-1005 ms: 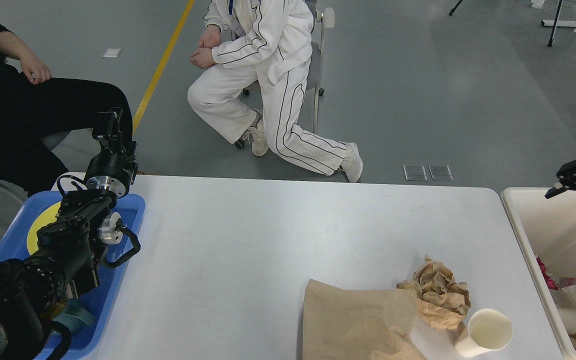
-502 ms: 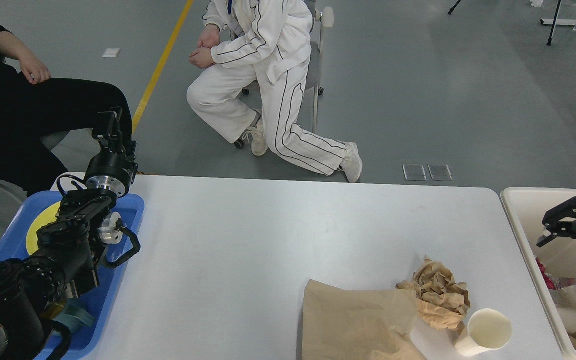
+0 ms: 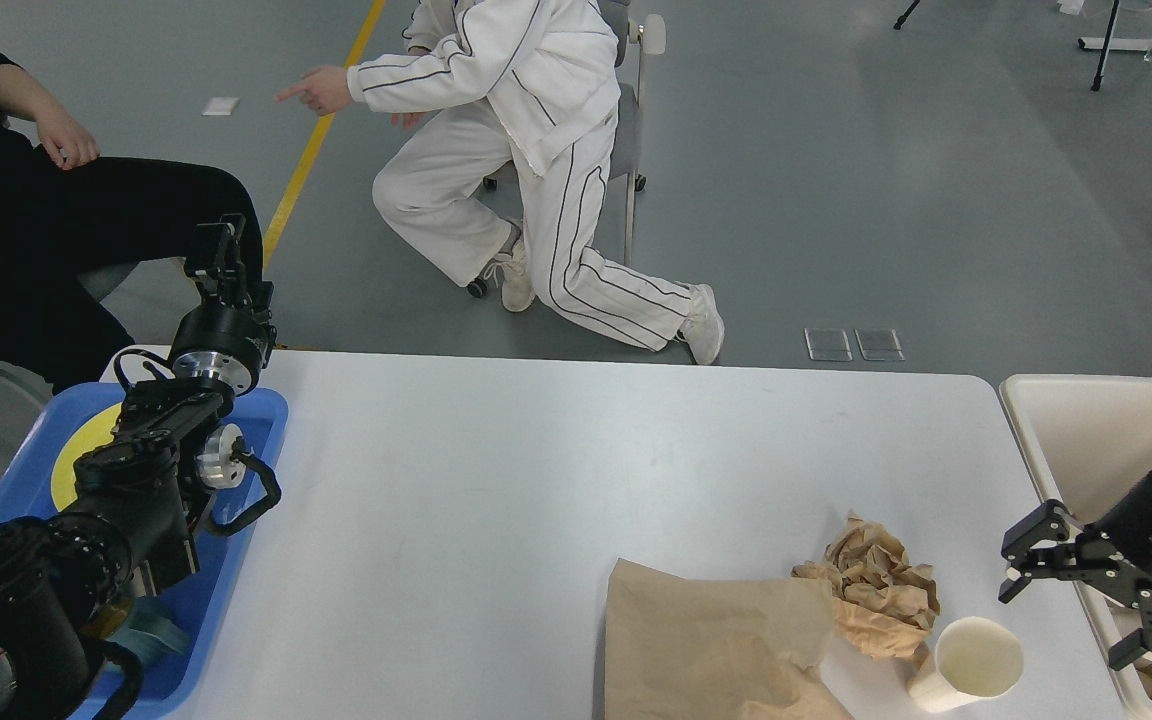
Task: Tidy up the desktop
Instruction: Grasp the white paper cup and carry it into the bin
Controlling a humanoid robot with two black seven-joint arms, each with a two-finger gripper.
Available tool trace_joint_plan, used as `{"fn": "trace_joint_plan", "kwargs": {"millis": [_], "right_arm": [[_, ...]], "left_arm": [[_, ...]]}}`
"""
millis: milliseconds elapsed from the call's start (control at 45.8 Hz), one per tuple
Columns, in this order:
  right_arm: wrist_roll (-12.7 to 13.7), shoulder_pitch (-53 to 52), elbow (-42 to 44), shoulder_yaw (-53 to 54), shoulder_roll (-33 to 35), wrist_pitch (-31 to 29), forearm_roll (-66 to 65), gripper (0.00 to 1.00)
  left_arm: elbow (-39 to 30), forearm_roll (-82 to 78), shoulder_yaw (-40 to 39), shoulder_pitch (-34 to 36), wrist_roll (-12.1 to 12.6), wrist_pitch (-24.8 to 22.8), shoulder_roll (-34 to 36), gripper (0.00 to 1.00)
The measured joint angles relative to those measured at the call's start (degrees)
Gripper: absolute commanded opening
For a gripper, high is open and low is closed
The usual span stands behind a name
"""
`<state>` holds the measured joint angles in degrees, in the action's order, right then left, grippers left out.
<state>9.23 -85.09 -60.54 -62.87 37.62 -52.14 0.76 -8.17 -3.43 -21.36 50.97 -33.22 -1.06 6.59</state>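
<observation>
A: How's the table [image 3: 556,480]?
B: White, filling the middle; left half bare, grey floor [image 3: 886,180] beyond.
A: Near edge?
B: Bag [image 3: 706,640], crumpled paper [image 3: 876,580], cup [image 3: 976,662].
A: Tools?
B: Right tool [image 3: 1086,600] spread apart over the table's right edge. Left tool [image 3: 221,260]: pointing up over the blue tray; whether spread apart, cannot tell.

A lab: grey floor [image 3: 836,200] with yellow line [image 3: 321,130], tripod legs [image 3: 1101,50].
</observation>
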Motion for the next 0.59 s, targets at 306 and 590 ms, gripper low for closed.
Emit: {"fn": "trace_joint_plan", "kwargs": {"millis": [306,590], "right_arm": [[0.0,6.11,1.52,1.31,-3.66,1.46,-0.38,0.99],[0.01,10.15,1.38,2.24,-3.98,10.42,-2.35,0.72]], "left_arm": [[0.0,0.0,0.0,0.0,0.0,0.0,0.0,0.97],[0.0,0.0,0.0,0.0,0.0,0.0,0.0,0.97]]}}
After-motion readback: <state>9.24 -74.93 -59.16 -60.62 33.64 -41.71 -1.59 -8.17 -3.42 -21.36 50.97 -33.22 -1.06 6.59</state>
